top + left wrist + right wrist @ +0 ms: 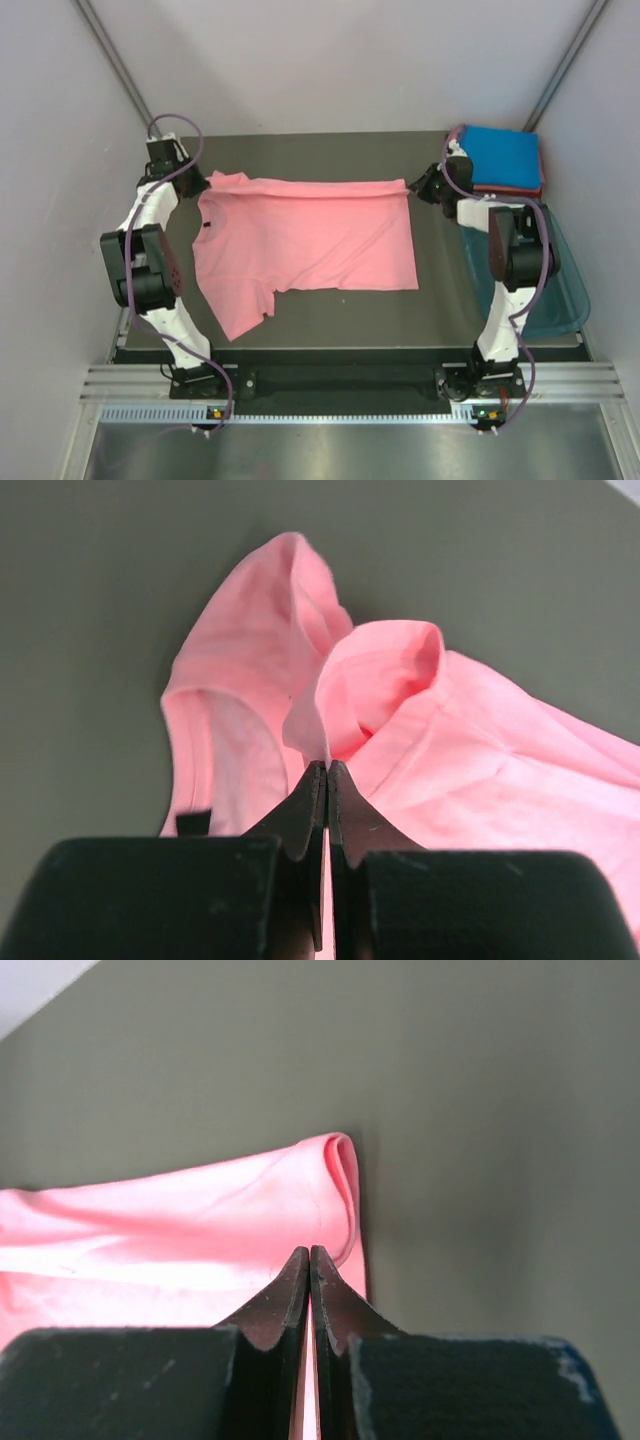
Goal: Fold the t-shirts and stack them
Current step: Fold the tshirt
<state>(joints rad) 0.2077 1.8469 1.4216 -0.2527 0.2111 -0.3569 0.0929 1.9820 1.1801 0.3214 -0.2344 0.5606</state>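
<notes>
A salmon-pink t-shirt (310, 235) lies spread across the dark table, its far edge pulled taut between the two arms. My left gripper (207, 182) is shut on that shirt's far left corner; in the left wrist view the cloth (380, 690) bunches up right above the closed tips (327, 768). My right gripper (420, 187) is shut on the far right corner, where a rolled edge of cloth (300, 1190) meets the closed tips (309, 1252). A folded bright blue t-shirt (505, 158) rests on a folded reddish-pink one (520, 190) at the far right.
A translucent teal tub (545, 285) sits at the table's right edge, beside the right arm. A sleeve of the pink shirt (238, 312) reaches toward the near left. Grey walls close in the table on three sides.
</notes>
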